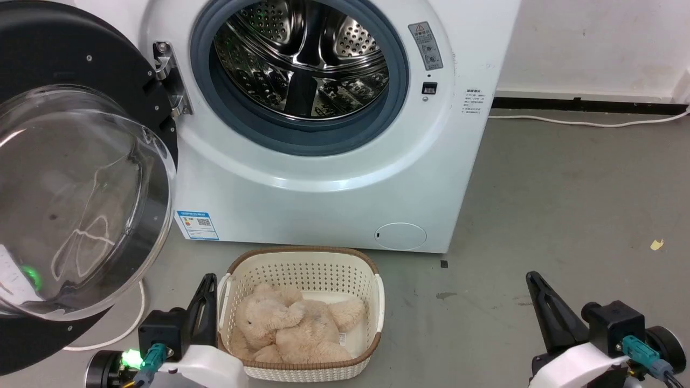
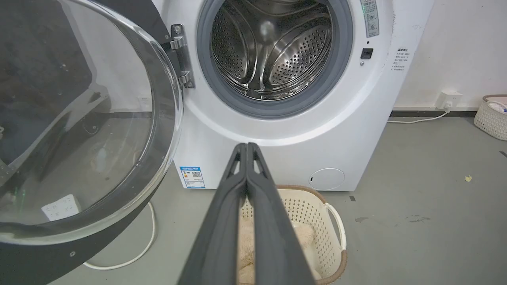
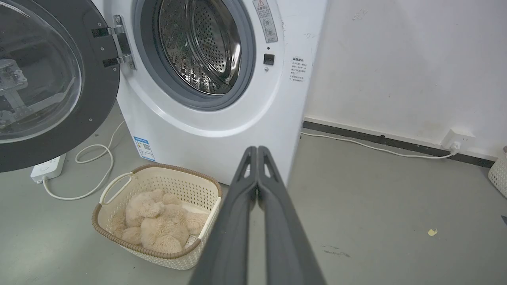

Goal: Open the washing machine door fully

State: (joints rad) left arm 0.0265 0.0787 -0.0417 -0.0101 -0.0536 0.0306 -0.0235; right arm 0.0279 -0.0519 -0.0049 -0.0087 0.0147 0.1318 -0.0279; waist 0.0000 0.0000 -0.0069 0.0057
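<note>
1. Left gripper (image 1: 207, 285) at 7 o'clock, right gripper (image 1: 533, 280) at 5 o'clock: fingers pressed together, empty, low, probably to stay clear of the door's arc.
2. Washer (image 1: 323, 205), 12 o'clock: drum mouth unobstructed.
3. Washing machine door (image 1: 81, 199), 9 o'clock: hangs wide on its hinge (image 1: 170, 81), seemingly fully open.
4. Basket (image 1: 302, 251), 6 o'clock, plush toy (image 1: 291, 328) inside, likely staged for loading.

The left gripper (image 1: 208, 281) has its 2 dark fingers pressed flat together, tips pointing up and away from the white left wrist (image 1: 213, 362) below them. The right gripper (image 1: 532, 278) is likewise closed tip to tip and empty, its 2 fingers leaning slightly left above the white right wrist (image 1: 571, 362).
</note>
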